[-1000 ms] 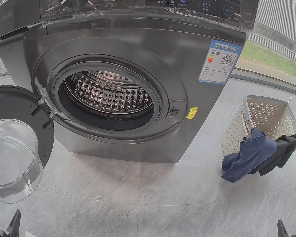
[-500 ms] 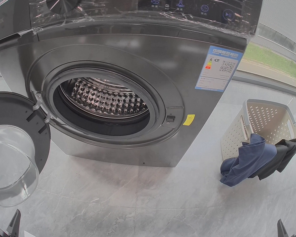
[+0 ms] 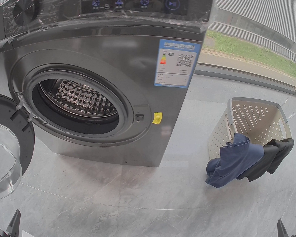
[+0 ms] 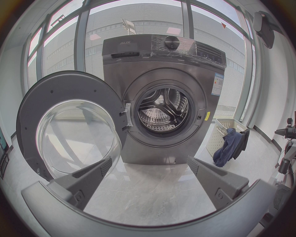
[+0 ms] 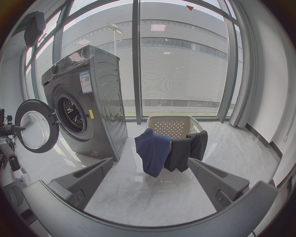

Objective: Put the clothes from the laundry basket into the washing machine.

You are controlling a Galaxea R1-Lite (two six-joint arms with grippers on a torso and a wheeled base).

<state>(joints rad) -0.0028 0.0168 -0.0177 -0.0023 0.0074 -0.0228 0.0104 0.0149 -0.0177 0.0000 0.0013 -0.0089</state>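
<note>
Head view: washing machine (image 3: 102, 52) door (image 3: 5, 119) is swung open and the drum (image 3: 78, 98) looks empty. The blue garment (image 3: 234, 161) and black garment (image 3: 270, 157) are draped over the laundry basket (image 3: 257, 112) rim, so nothing is loaded yet. Left wrist view: left claw (image 4: 148, 160) is spread wide and empty, facing the drum. Right wrist view: right claw (image 5: 149, 160) is wide and empty, well apart from the clothes.

A laundry corner: washing machine (image 3: 92, 48) and laundry basket (image 3: 254, 101) on grey tiles (image 3: 148, 198) beside tall windows (image 5: 185, 61).
</note>
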